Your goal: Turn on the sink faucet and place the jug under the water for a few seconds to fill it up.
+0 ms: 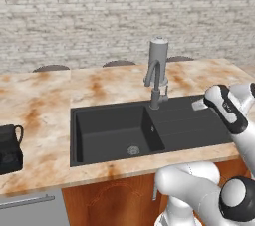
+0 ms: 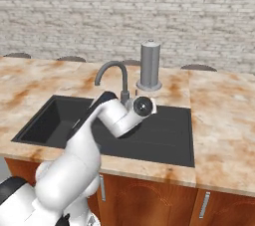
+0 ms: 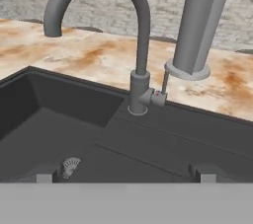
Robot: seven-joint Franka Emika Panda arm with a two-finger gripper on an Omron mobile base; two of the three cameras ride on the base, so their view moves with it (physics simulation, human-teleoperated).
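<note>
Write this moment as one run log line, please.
stage: reaching for faucet | fingers: open, holding nothing | water: not running | jug: on counter left of sink

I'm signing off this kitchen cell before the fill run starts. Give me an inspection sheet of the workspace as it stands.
Surface: marbled orange-and-cream stone counter, matte black rectangular sink set in it, basin dry.
Job's things: grey metal gooseneck faucet upright behind the basin, no water running; small black boxy jug on the counter far left of the sink.
Clutter: tall plain grey cylinder standing beside the faucet.
Grippers: two-finger gripper open, empty, facing the faucet's side lever.
Cables: nothing seen.
Surroundings: pale brick wall; wooden cabinet doors below.
</note>
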